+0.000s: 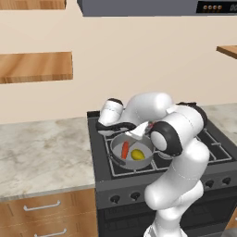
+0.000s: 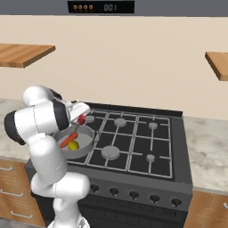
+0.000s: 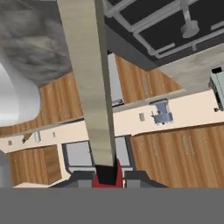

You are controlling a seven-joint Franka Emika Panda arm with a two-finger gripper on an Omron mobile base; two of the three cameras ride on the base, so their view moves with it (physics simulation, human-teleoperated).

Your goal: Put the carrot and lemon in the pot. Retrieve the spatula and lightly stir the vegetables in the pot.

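Stove (image 2: 133, 142) ahead; my fingers (image 3: 105, 177) are clamped on the spatula (image 3: 89, 87) at its red handle, stiff and light, blade over the pot (image 1: 132, 152).

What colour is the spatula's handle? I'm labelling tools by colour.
Red; the spatula handle's end shows best in the hand view, between the gripper fingers.

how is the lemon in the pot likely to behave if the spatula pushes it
The lemon is a smooth oval, so it will probably roll or skid rather than stay put. Lying beside the carrot in the shallow pot, it may bump the carrot or run to the wall. It looks firm, unlikely to deform under a light push.
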